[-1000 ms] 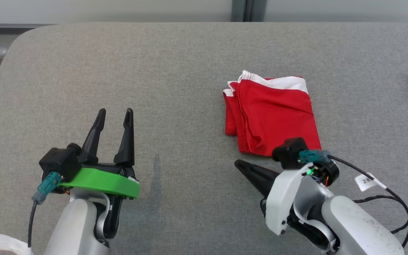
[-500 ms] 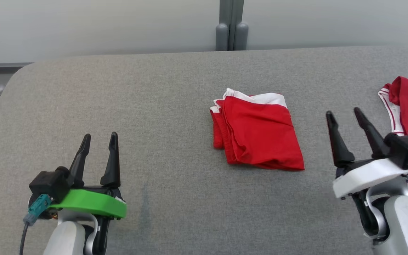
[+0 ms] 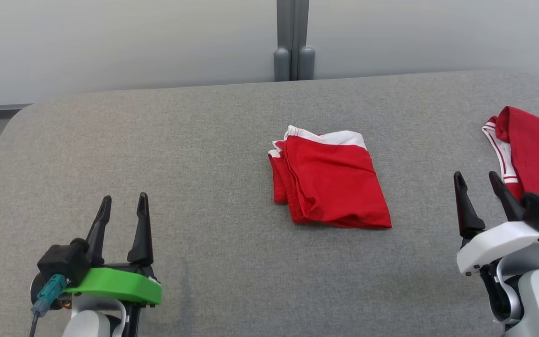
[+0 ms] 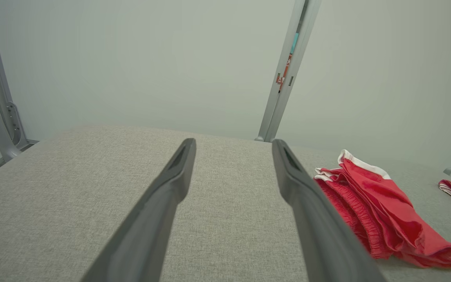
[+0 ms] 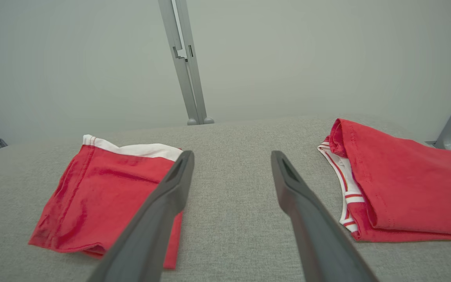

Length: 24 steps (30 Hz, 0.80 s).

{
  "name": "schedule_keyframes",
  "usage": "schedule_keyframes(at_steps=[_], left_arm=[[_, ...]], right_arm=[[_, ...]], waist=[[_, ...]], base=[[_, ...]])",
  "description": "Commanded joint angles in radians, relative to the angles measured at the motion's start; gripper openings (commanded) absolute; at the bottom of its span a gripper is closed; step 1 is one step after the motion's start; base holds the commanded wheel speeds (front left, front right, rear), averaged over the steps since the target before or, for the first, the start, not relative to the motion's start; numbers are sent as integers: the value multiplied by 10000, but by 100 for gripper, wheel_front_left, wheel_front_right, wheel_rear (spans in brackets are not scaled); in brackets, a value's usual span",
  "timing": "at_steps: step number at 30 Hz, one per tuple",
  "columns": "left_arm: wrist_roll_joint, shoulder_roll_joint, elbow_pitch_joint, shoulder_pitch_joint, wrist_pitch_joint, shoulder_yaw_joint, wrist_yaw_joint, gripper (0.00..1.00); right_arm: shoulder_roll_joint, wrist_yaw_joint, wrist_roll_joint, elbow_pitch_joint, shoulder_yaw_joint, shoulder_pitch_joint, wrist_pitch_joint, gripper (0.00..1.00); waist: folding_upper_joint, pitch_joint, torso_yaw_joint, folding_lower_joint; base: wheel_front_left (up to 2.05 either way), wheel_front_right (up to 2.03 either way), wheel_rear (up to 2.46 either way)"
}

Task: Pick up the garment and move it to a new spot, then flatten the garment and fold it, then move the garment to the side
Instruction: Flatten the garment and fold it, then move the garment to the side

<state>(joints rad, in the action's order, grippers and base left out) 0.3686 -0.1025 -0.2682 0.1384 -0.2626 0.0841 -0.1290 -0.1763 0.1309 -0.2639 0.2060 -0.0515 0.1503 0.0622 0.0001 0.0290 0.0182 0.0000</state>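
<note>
The garment, red with a white band along its far edge, lies folded in a rough rectangle at the middle of the grey table. It lies free on the cloth, also seen in the left wrist view and the right wrist view. My left gripper stands open at the near left, well apart from it, fingers pointing away with nothing between them. My right gripper stands open at the near right of the garment, holding nothing.
A second red garment with red-and-white striped trim lies folded at the table's right edge, just beyond my right gripper. A grey post stands behind the far edge against a pale wall. The table's rounded corner is at far left.
My right gripper has come away from the garment's near edge, swung right, and now points forward with open jaws. The head camera has tilted up, shifting the whole picture down.
</note>
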Motion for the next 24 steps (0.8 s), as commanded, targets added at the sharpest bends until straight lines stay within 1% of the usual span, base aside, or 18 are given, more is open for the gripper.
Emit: schedule_keyframes(at_steps=[1, 19, 24], left_arm=[[-42, 40, -38, -196, -22, -6, -28, 100], [-2, 90, -71, -311, -24, -106, -28, 100], [-3, 138, 14, -153, -24, -43, -28, 100]], right_arm=[[11, -6, -38, 59, 9, -5, -4, 100], [192, -6, -82, 180, 45, 43, -138, 100], [183, -4, -10, 68, 78, 298, -358, 100]], waist=[[-1, -30, 17, 0], [-1, -56, 103, 0], [-1, 197, 236, 0]], base=[[0, 0, 0], [0, 0, 0], [0, 0, 0]])
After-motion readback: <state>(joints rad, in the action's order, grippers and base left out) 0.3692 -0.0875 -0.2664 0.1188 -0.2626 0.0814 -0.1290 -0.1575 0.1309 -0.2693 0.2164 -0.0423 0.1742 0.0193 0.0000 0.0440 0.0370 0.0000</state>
